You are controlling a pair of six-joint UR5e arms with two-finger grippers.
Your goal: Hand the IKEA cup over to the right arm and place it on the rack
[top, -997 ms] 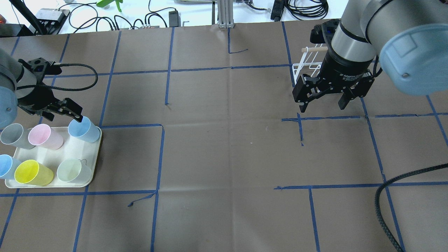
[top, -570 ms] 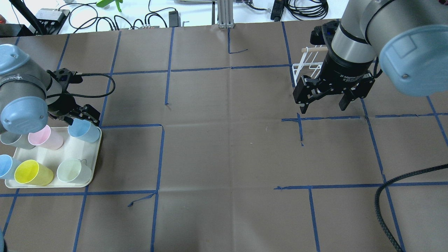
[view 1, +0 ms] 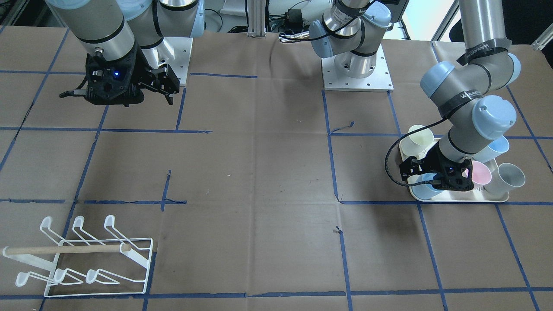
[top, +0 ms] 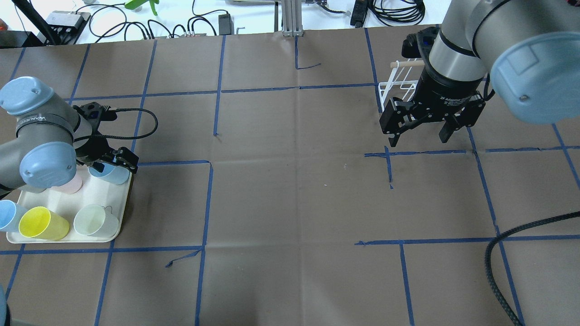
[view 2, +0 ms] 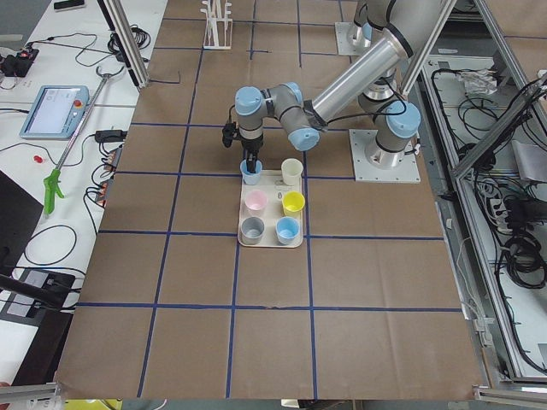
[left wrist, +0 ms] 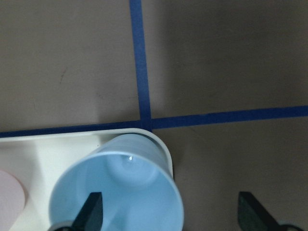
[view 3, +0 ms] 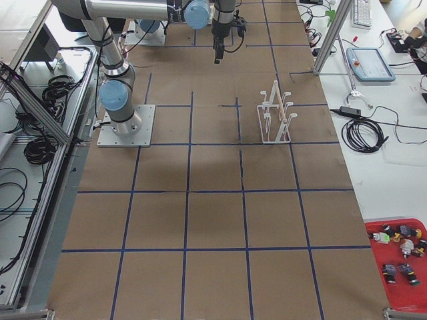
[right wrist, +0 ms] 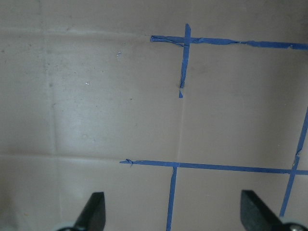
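Note:
A light blue cup [top: 110, 174] stands upright on the far right corner of the cream tray [top: 123, 213]. My left gripper [top: 114, 165] is open right over it. In the left wrist view one finger [left wrist: 91, 211] is inside the cup [left wrist: 120, 192] and the other [left wrist: 255, 214] is outside, straddling its right wall [view 1: 425, 190]. My right gripper [top: 419, 136] is open and empty, hovering above the table in front of the white wire rack [top: 398, 86]. The rack [view 1: 86, 259] has a wooden dowel and holds nothing.
The tray also holds a yellow cup [top: 41, 222], a pale green cup [top: 93, 220], another blue cup [top: 7, 215], a pink cup [view 1: 480, 173] and a grey cup [view 1: 510, 177]. Cables and gear lie beyond the table's far edge [top: 136, 22]. A black cable [top: 503, 253] crosses the near right.
My left arm has lowered, bringing its open gripper down over the light blue cup with one finger inside. My right arm has barely moved.

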